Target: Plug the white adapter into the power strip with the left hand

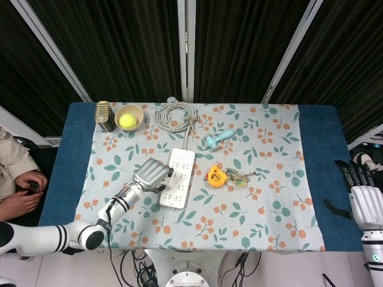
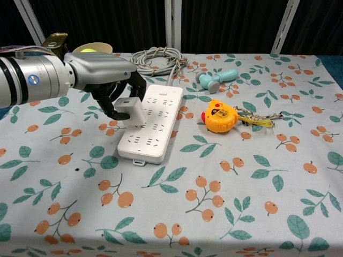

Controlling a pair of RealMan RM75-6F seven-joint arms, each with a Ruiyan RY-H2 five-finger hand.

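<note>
Left hand (image 2: 107, 80) fingers curled; right hand (image 1: 365, 200) fingers apart.

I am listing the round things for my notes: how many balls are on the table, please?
1. A yellow-green ball lies in the small bowl at the table's far left, beside the tin can. Others could be hidden, though none shows.

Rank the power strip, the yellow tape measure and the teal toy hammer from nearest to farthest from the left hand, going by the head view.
From the left hand:
1. Power strip: right beside the hand, toward the table's middle.
2. Yellow tape measure: beyond the strip, further right.
3. Teal toy hammer: farthest, right and toward the far edge.
</note>
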